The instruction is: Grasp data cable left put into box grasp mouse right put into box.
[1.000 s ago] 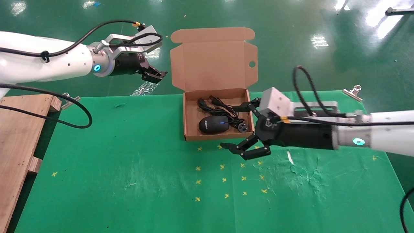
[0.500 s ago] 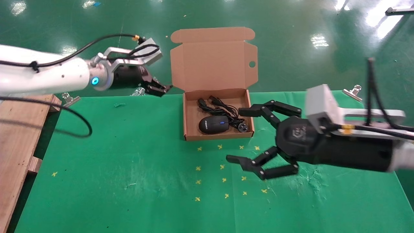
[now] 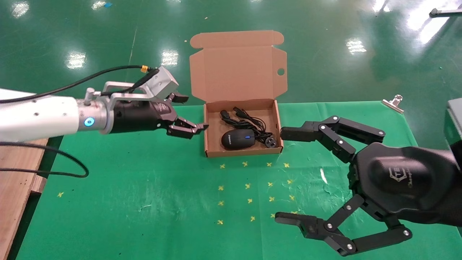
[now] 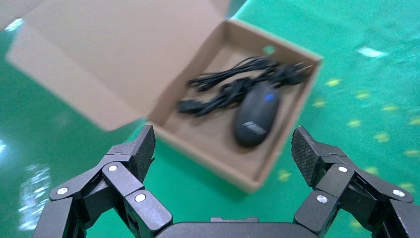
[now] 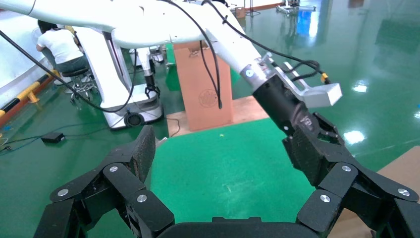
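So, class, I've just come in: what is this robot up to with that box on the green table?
Both items already lie in the open box: the mouse at the front, the data cable bundled behind it. The left gripper hovers open just beside the box's left wall, holding nothing. The right gripper hangs open and empty over the green table, off the box's right side. The lid stands open.

no legible text anywhere; white mark on mouse (image 4: pixel 256 121) and pincer logos too blurred to read.
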Controlling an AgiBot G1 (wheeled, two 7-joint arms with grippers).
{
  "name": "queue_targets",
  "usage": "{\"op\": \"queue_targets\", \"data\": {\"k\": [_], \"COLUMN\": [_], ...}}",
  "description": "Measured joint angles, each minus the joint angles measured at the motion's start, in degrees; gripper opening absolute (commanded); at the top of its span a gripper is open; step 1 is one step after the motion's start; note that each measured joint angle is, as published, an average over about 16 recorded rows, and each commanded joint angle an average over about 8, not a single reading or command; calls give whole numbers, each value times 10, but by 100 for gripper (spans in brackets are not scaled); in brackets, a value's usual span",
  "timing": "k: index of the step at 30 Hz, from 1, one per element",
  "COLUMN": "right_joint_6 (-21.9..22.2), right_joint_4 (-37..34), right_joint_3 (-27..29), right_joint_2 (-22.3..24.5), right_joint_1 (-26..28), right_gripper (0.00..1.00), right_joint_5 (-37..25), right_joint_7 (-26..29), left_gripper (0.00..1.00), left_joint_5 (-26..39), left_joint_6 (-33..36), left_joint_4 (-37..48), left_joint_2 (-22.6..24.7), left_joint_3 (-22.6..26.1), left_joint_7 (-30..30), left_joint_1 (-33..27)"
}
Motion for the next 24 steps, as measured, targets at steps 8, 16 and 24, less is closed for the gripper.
{"op": "queue_targets", "data": {"k": [8,16,24], "right_joint_6": [-4,-4,-4], "right_joint_4": [5,4,4], "right_joint_3": [4,3,3], "right_joint_2": [6,6,6], "right_joint_1": [-4,-4,-4], "right_gripper": [100,100,100], "right_joint_5": [11,11,11], "right_joint_7": [1,1,0], "left_gripper": [100,100,100], "left_joint_5": [-74,-149,-224], "left_joint_6": [67,135,202], "left_joint_4": [-46,-92,-138], "left_joint_2": [-40,-80,-120], "left_joint_3": [-70,-140,-211], "left_joint_7": [28,56,84], "left_joint_1": [55,109,164]}}
